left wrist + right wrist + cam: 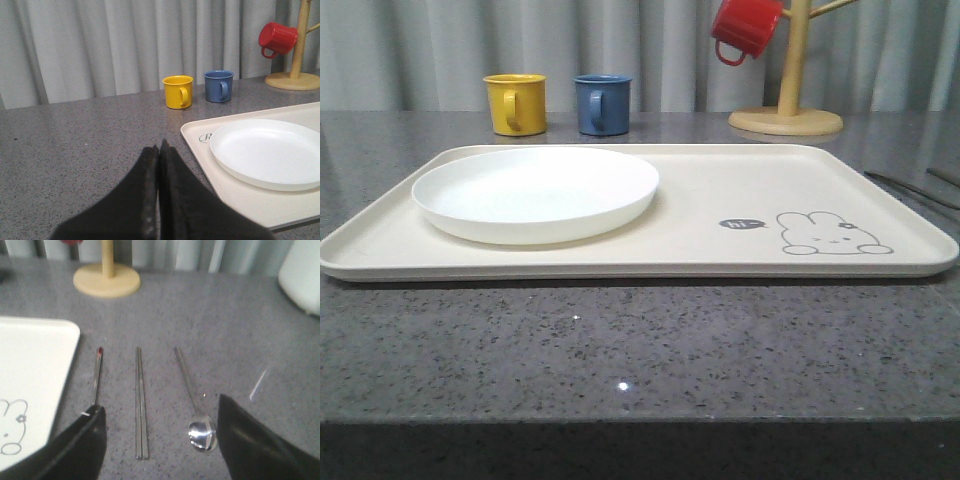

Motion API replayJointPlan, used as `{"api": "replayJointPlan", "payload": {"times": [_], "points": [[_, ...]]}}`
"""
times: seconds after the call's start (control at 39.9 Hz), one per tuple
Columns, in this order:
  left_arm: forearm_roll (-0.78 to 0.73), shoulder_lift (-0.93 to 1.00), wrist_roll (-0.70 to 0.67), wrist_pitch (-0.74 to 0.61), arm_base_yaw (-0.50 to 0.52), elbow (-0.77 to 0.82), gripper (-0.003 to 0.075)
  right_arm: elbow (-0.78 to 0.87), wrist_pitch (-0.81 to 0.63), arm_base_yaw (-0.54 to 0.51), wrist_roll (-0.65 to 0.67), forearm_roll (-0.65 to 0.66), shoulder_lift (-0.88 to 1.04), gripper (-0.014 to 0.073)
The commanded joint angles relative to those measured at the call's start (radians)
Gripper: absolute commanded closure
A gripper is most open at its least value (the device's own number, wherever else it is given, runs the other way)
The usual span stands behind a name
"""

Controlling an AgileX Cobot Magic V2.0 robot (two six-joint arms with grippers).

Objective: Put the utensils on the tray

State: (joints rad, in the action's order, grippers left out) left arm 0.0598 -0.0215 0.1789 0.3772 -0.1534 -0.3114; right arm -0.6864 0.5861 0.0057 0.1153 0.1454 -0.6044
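Reading "hi" by rabbit, tray (pixel 720 180)

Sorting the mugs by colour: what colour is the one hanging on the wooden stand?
Red mug, clearest in the left wrist view.

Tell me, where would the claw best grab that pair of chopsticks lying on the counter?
Probably around the middle of the chopsticks, coming straight down from above. They lie flat, side by side and touching, so one pinch across both should lift them together. The right claw is open above them, with the spoon close beside.
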Motion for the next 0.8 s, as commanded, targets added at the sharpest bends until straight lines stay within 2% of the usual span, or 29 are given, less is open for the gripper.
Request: {"api": "replayJointPlan", "payload": {"times": [0.0, 0.1, 0.18, 0.28, 0.33, 0.48, 0.78], "points": [[0.01, -0.011, -0.012, -0.085, -0.001, -0.024, 0.0738, -0.127, 0.053, 0.024, -0.017, 0.02, -0.172, 0.0124], [0.01, -0.011, -0.012, -0.085, -0.001, -0.024, 0.0738, -0.276, 0.215, 0.087, -0.018, 0.021, -0.429, 0.0124], [0.01, -0.011, -0.012, -0.085, -0.001, -0.024, 0.0738, -0.344, 0.22, 0.14, -0.018, 0.022, -0.567, 0.0124], [0.01, -0.011, -0.012, -0.085, -0.001, -0.024, 0.0738, -0.409, 0.196, 0.155, -0.017, 0.013, -0.71, 0.0124], [0.01, -0.011, -0.012, -0.085, -0.001, -0.024, 0.0738, -0.428, 0.182, 0.155, -0.017, 0.01, -0.758, 0.013], [0.01, -0.011, -0.012, -0.085, -0.001, -0.024, 0.0738, -0.442, 0.131, 0.155, -0.017, 0.002, -0.851, 0.0262], [0.01, -0.011, -0.012, -0.085, -0.001, -0.024, 0.0738, -0.447, 0.093, 0.155, -0.017, -0.035, -0.949, 0.0274]]}}
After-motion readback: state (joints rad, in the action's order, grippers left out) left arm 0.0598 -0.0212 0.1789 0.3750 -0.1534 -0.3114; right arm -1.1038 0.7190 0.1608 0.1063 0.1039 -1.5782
